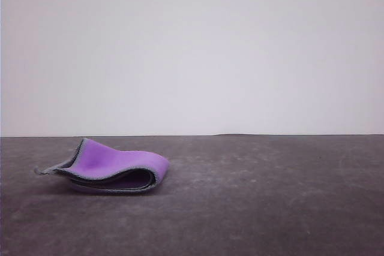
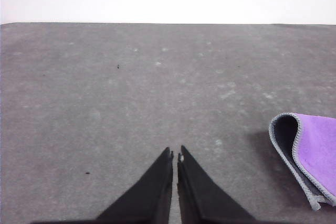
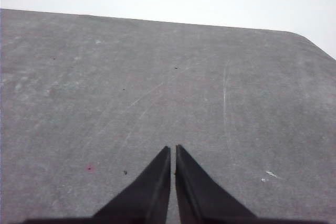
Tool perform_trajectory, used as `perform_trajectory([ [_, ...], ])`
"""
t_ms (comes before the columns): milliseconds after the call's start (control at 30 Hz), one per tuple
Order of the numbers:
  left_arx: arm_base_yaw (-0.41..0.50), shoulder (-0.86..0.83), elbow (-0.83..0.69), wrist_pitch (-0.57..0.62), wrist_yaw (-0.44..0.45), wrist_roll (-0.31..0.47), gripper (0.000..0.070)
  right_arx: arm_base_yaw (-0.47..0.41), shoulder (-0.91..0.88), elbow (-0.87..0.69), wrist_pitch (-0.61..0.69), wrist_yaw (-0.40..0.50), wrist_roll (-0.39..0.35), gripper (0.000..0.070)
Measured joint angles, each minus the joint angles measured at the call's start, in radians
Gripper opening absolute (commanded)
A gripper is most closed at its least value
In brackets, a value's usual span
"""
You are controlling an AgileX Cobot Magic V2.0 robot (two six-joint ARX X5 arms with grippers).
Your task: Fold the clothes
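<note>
Black, tapering fingertips of the left gripper (image 2: 175, 157) are seen nearest in the left wrist view, pressed almost together with only a hairline slit between them and nothing held. They are poised over a bare stretch of the dark grey table (image 2: 105, 103), whose surface is marked by pale scuffs and a few small dark specks.

Just off to one side of that gripper, apart from it and not touched by it, the cloth (image 2: 310, 156) is seen at the edge of the left wrist view. Its bright purple face is turned outward, a dark grey face is shown inside the curl, and a light grey stitched border is traced along the rim.

From the front view, the cloth (image 1: 111, 169) is found lying on the table (image 1: 270, 208) at the left side, folded loosely over on itself. The fold is rounded at its right end, the upper layer is raised and bowed, and a dark gap is left between the layers. One corner is stuck out to the left, slightly lifted.

The right gripper (image 3: 172, 153) is likewise nearly closed, its tips separated by a thin line, with nothing between them. Beneath it the table is crossed by fine pale scratches, and a small reddish spot (image 3: 90, 168) is noted.
</note>
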State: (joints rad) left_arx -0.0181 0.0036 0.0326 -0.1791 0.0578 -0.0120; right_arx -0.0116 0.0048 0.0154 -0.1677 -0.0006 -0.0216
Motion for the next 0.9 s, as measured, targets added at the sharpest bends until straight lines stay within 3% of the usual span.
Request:
perform_trajectory([
  [900, 0.000, 0.000, 0.000, 0.000, 0.000, 0.000, 0.0000, 0.000, 0.000, 0.000, 0.000, 0.000, 0.000, 0.0010],
])
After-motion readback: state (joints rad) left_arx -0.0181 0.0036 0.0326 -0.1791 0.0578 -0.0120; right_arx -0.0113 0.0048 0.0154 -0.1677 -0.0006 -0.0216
